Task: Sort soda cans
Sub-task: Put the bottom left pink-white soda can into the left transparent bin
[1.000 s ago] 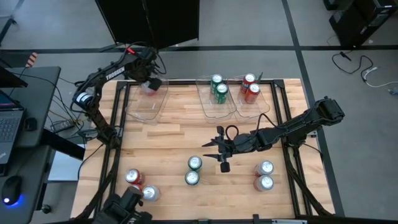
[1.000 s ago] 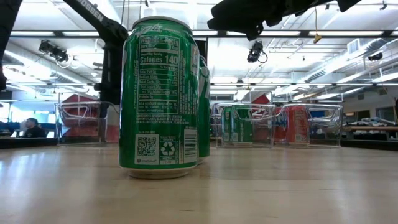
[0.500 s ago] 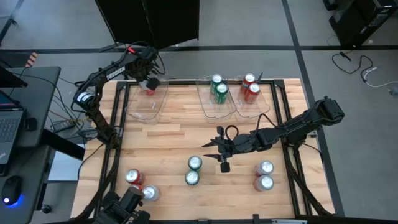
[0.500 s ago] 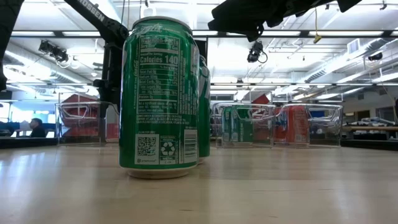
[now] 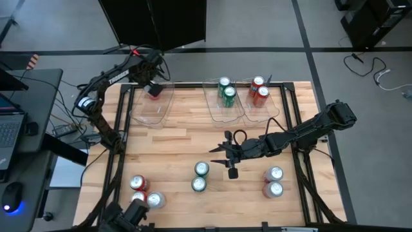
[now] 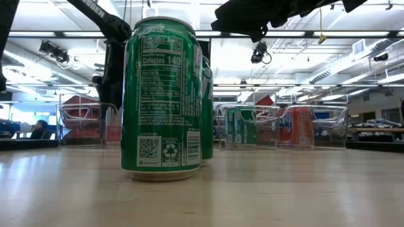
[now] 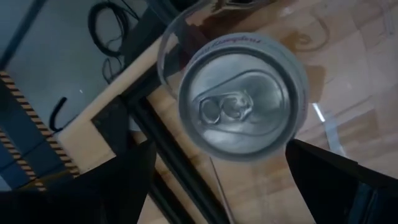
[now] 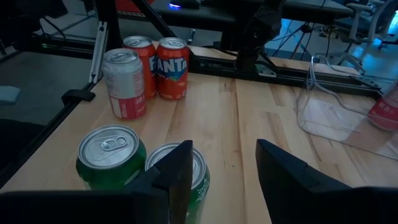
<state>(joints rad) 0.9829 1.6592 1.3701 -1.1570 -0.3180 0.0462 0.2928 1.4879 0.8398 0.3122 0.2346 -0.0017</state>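
Sorting soda cans was the goal, and twelve of them showed. The left gripper (image 5: 153,87) hung over the far-left clear bin (image 5: 149,111), its fingers (image 7: 93,193) spread wide and released, with a red can (image 7: 239,99) standing in the bin just under them, silver top up. The middle bin (image 5: 222,109) at the far edge held two green cans (image 5: 226,91), and the right bin (image 5: 262,111) beside it held two red cans (image 5: 259,90).

The right gripper (image 5: 226,158) sat out over the middle of the tabletop (image 5: 187,142), fingers (image 8: 180,174) partly apart and not holding anything. Just on its near side stood a pair of green cans (image 5: 200,176), touching or almost touching each other. In the low view that pair (image 6: 165,98) filled the foreground, the bins lined up behind.

Near-right on the tabletop were two silver-topped cans (image 5: 273,182), one behind the other. Near-left was a group of three, at least one red; from the right wrist view that far group (image 8: 146,68) read as orange-red Fanta cans plus a red-and-white one. A laptop (image 5: 9,129) sat on a desk off to the left.
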